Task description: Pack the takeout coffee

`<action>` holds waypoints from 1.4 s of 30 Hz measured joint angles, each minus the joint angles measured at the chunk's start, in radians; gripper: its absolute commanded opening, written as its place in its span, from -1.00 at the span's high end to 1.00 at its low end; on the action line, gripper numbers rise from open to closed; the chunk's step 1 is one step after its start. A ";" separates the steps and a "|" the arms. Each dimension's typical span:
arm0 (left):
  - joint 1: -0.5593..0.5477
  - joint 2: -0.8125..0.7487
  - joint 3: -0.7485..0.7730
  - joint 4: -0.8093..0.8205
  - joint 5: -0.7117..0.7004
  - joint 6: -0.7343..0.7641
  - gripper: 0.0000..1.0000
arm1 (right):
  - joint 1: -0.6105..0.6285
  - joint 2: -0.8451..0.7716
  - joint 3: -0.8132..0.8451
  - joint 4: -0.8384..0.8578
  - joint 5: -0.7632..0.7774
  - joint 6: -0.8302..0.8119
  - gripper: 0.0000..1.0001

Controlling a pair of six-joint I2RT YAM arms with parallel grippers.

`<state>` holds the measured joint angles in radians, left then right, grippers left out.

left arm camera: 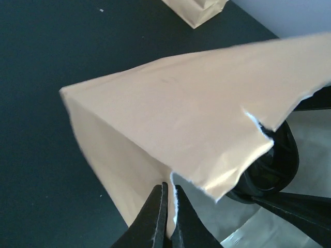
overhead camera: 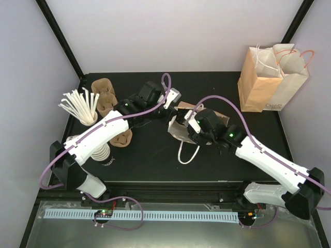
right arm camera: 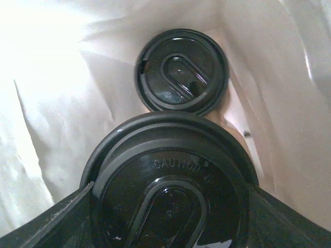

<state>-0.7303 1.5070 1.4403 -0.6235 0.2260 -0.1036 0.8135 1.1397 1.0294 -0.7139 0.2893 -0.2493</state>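
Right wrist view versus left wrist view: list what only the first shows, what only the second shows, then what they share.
Right wrist only: inside the bag, the right pincer grips one coffee, and a second coffee stands beyond it. Left wrist only: the left pincer shut on the bag's torn rim, the dark table and a spare bag behind. Shared: the bag and, it seems, a black lid, only partly seen from the left wrist.

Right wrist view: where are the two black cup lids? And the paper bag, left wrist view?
near black lid point(right arm camera: 170, 186), right wrist view, embossed top.
far black lid point(right arm camera: 181, 72), right wrist view, centre.
paper bag point(left arm camera: 170, 108), left wrist view, side panel.
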 measured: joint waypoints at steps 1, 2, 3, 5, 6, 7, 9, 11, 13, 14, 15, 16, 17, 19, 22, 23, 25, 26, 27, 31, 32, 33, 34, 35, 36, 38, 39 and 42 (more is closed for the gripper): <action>0.005 -0.002 -0.011 0.002 0.000 0.000 0.97 | -0.002 0.021 0.010 0.000 -0.002 0.000 0.65; 0.012 -0.005 -0.024 0.007 0.000 0.000 0.97 | -0.003 0.040 0.017 0.002 -0.003 -0.001 0.66; 0.017 -0.008 -0.037 0.013 0.000 0.000 0.97 | -0.004 0.064 0.025 0.001 -0.004 0.000 0.66; 0.021 -0.018 -0.060 0.024 0.000 0.000 0.97 | -0.008 0.097 0.037 -0.004 -0.004 0.004 0.67; 0.021 -0.024 -0.071 0.030 0.000 0.000 0.97 | -0.015 0.111 0.043 -0.007 -0.004 0.011 0.67; 0.020 -0.029 -0.078 0.032 0.000 0.000 0.97 | -0.023 0.119 0.050 -0.012 -0.002 0.018 0.67; 0.020 -0.033 -0.080 0.039 0.004 0.000 0.97 | -0.043 0.129 0.072 -0.029 0.006 0.042 0.66; 0.020 -0.033 -0.078 0.045 0.008 0.000 0.97 | -0.060 0.130 0.096 -0.040 0.026 0.065 0.66; 0.020 -0.031 -0.068 0.036 0.010 -0.001 0.97 | -0.069 0.130 0.125 -0.052 0.046 0.089 0.66; 0.020 -0.027 -0.060 0.029 0.011 0.000 0.97 | -0.071 0.132 0.140 -0.059 0.054 0.101 0.66; 0.020 -0.023 -0.049 0.021 0.011 -0.001 0.97 | -0.074 0.137 0.161 -0.070 0.063 0.119 0.66; 0.020 -0.019 -0.037 0.016 0.010 -0.001 0.97 | -0.077 0.143 0.181 -0.081 0.069 0.135 0.67; 0.020 -0.017 -0.029 0.010 0.010 -0.002 0.97 | -0.079 0.148 0.204 -0.095 0.073 0.156 0.67; 0.020 -0.012 -0.008 -0.011 0.010 -0.006 0.97 | -0.095 0.181 0.240 -0.118 0.074 0.190 0.65; 0.021 0.006 0.047 -0.068 0.015 -0.019 0.97 | -0.116 0.218 0.278 -0.155 0.070 0.237 0.65; 0.021 0.013 0.067 -0.086 0.020 -0.026 0.97 | -0.122 0.227 0.286 -0.165 0.068 0.246 0.65; 0.024 0.034 0.121 -0.136 0.051 -0.041 0.97 | -0.135 0.249 0.309 -0.188 0.064 0.263 0.67; 0.024 0.047 0.148 -0.163 0.067 -0.048 0.97 | -0.141 0.262 0.323 -0.204 0.060 0.272 0.68; 0.026 0.060 0.171 -0.186 0.079 -0.052 0.97 | -0.144 0.275 0.337 -0.214 0.054 0.278 0.69; 0.038 0.112 0.246 -0.278 0.137 -0.066 0.95 | -0.148 0.326 0.380 -0.240 0.023 0.301 0.69; 0.045 0.119 0.252 -0.294 0.159 -0.073 0.95 | -0.149 0.333 0.380 -0.240 0.017 0.304 0.69; 0.051 0.126 0.256 -0.311 0.182 -0.077 0.95 | -0.149 0.340 0.380 -0.244 0.009 0.304 0.69; 0.059 0.134 0.260 -0.326 0.209 -0.082 0.94 | -0.149 0.346 0.381 -0.246 0.002 0.304 0.69; 0.066 0.140 0.262 -0.337 0.235 -0.087 0.94 | -0.149 0.351 0.383 -0.249 -0.004 0.304 0.69; 0.076 0.145 0.268 -0.349 0.261 -0.092 0.93 | -0.150 0.359 0.389 -0.254 -0.008 0.304 0.69; 0.093 0.156 0.283 -0.372 0.315 -0.101 0.90 | -0.150 0.378 0.410 -0.261 -0.017 0.304 0.69; 0.100 0.159 0.288 -0.381 0.333 -0.105 0.87 | -0.151 0.389 0.420 -0.262 -0.024 0.304 0.69; 0.122 0.164 0.300 -0.403 0.396 -0.122 0.70 | -0.153 0.412 0.439 -0.264 -0.044 0.303 0.69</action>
<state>-0.6079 1.6711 1.7405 -1.0267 0.6224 -0.2256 0.6605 1.5520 1.4689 -0.9783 0.2455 0.0540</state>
